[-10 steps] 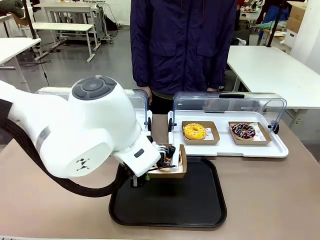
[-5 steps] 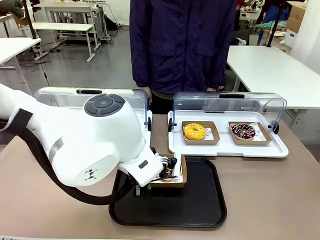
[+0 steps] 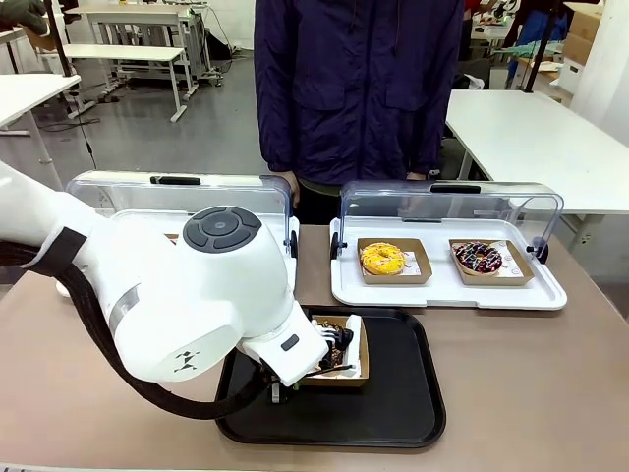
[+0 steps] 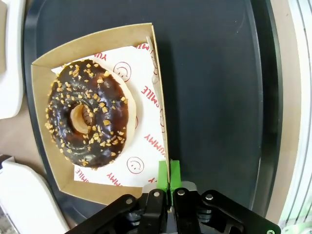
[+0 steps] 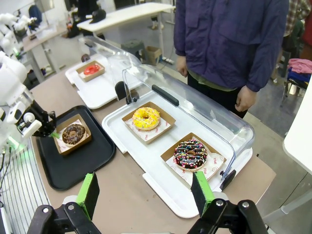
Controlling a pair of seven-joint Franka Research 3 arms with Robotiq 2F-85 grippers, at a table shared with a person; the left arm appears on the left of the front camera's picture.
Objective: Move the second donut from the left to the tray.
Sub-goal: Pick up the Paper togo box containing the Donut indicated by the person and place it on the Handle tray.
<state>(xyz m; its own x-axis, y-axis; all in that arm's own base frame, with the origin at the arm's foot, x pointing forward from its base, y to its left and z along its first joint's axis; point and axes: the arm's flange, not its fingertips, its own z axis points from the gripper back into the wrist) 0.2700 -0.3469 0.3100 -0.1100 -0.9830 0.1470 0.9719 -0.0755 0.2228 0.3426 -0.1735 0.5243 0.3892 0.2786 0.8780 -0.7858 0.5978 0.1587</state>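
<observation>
Sitting flat on the tray [image 4: 219,73], the donut [image 4: 87,112] lies at ten o'clock of the left fingers [image 4: 168,176], pinched on its carton wall; right fingers [image 5: 146,192] spread, idle.

The left arm [image 3: 187,305] is glossy white and bulbous, with a grey round cap, grey bands and a black cable sheath; black grippers carry green pads [image 5: 88,191]; the person [image 3: 359,88] wears a navy jacket.
</observation>
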